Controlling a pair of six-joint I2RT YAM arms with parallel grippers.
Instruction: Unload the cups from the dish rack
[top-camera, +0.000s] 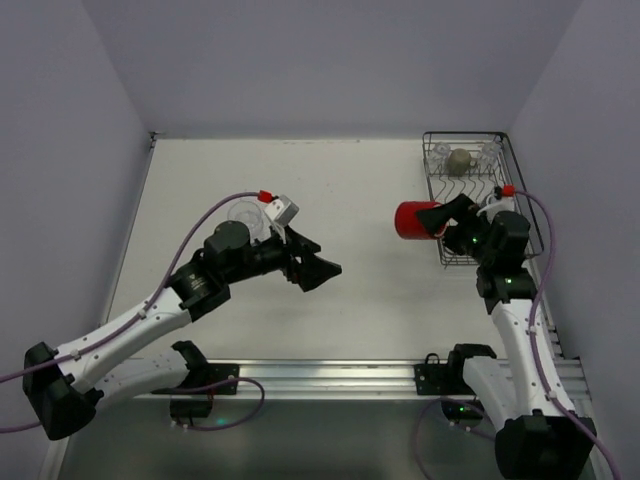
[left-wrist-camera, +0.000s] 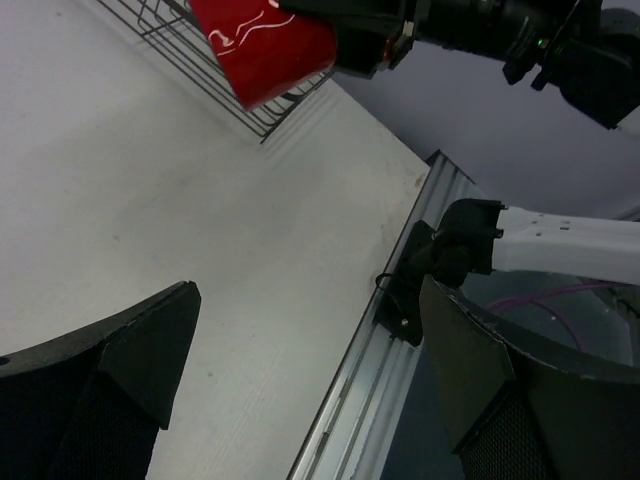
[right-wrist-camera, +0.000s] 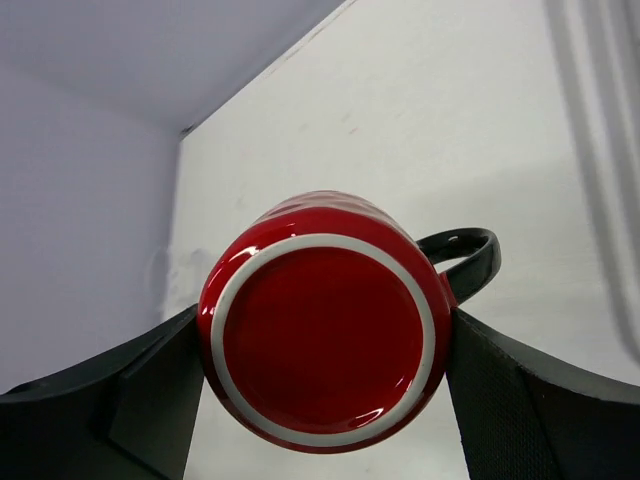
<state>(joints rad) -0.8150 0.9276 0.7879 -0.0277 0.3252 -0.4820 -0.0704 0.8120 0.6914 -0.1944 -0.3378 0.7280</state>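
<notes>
Right gripper (top-camera: 438, 217) clamps 1 red mug (right-wrist-camera: 325, 345) just outside rack (top-camera: 462, 134); left gripper (top-camera: 322, 262) wide open, empty; olive mug (top-camera: 460, 160) not yet unloaded.

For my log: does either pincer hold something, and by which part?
The right pincer grips the red mug by its body sides, handle free. The left pincer holds nothing.

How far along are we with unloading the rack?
Done: one clear glass seems to stand on the table by the left arm. In hand: right claw grips the red mug beside the dish rack. Left: an olive mug and glasses inside it.
</notes>
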